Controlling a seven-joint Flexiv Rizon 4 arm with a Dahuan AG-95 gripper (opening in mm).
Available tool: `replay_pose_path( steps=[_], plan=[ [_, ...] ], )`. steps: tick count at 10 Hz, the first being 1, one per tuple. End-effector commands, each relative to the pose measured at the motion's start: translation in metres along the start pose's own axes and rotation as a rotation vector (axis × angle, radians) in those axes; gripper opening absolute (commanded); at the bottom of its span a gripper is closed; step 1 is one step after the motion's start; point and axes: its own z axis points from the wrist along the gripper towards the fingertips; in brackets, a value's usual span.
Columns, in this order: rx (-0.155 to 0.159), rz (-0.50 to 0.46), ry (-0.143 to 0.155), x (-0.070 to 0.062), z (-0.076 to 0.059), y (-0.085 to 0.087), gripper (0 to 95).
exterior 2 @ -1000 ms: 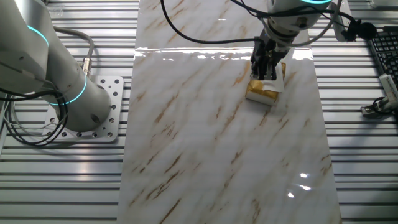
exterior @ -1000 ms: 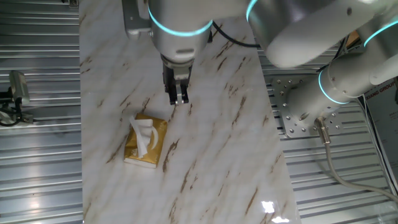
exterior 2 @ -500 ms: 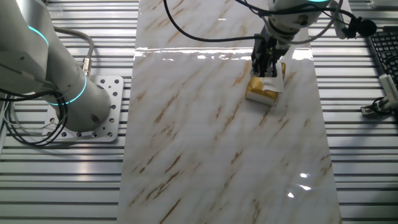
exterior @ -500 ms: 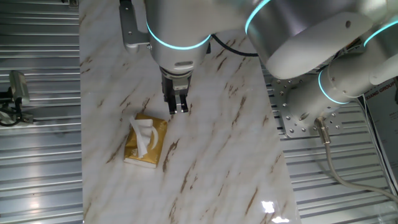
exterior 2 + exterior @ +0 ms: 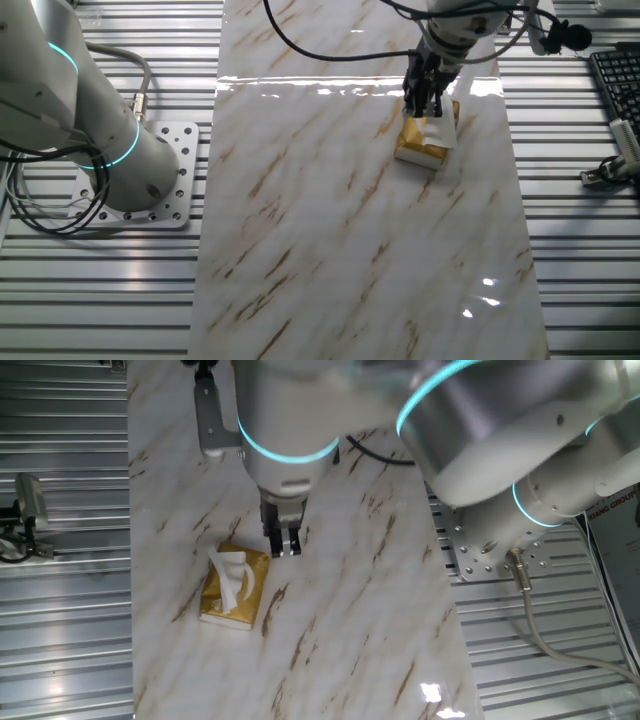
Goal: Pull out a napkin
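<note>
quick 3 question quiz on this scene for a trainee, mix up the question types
1. True or false: the hand is already gripping the napkin.
2. Multiple choice: where does the napkin sit? A) flat on the bare table B) sticking up out of the golden pack C) between the hand's fingers
3. Short answer: in the view with the pack at lower left, on which side of the pack does the hand appear?

Key
1. False: the hand is near the pack's upper right corner, apart from the napkin.
2. B
3. Its upper right, near the corner.
</note>
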Motion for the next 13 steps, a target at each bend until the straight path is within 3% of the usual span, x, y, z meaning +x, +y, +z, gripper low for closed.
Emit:
replay_pose_path(
  steps=[1, 13],
  plan=[
    [-0.001, -0.004, 0.003, 0.0013, -0.0002, 0.0004, 0.0],
    [-0.001, -0.01, -0.014, -0.0025, 0.0093, 0.0009, 0.0]
  ],
)
